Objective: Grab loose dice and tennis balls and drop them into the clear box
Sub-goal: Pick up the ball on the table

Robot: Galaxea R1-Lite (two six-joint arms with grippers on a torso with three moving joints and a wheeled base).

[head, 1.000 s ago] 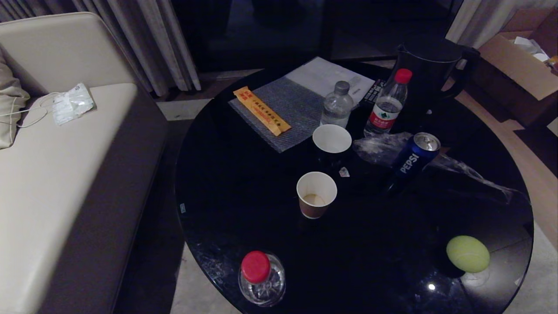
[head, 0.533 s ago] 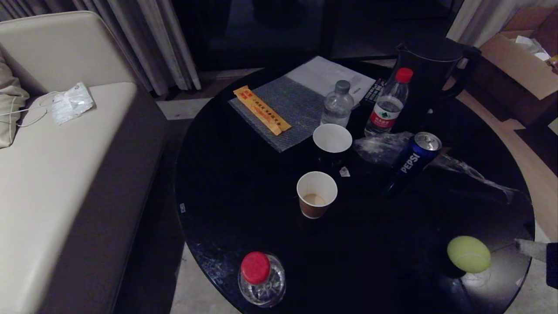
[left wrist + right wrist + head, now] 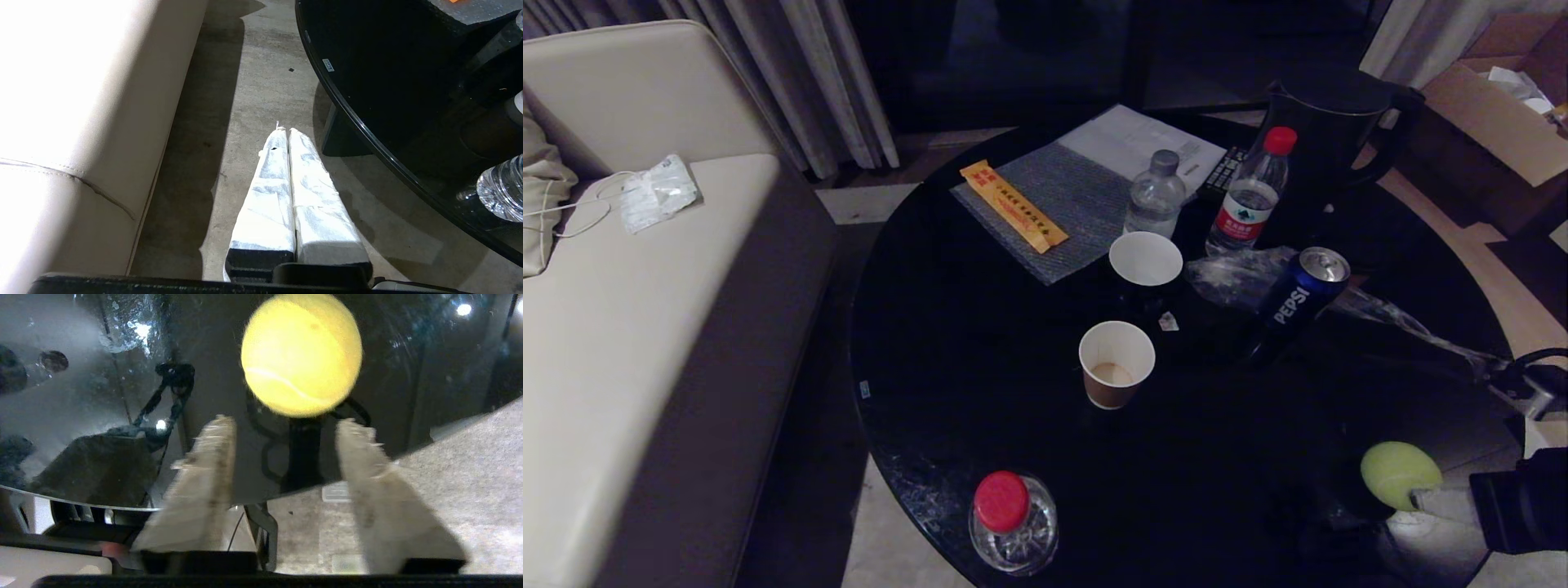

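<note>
reaching in from the table's [image 3: 980, 343] right edge, your right gripper [image 3: 286, 424] has its fingers spread, nothing between them, tips just short of the ball [image 3: 1399, 474]. the ball sits on the black top near that edge, well apart from the cup [image 3: 1116, 363] and can [image 3: 1298, 294]. your left gripper [image 3: 284, 132] hangs closed over the floor between sofa [image 3: 81, 122] and table.

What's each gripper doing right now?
Left gripper: shut, empty, parked over the floor.
Right gripper: open, empty, just short of the tennis ball.
</note>
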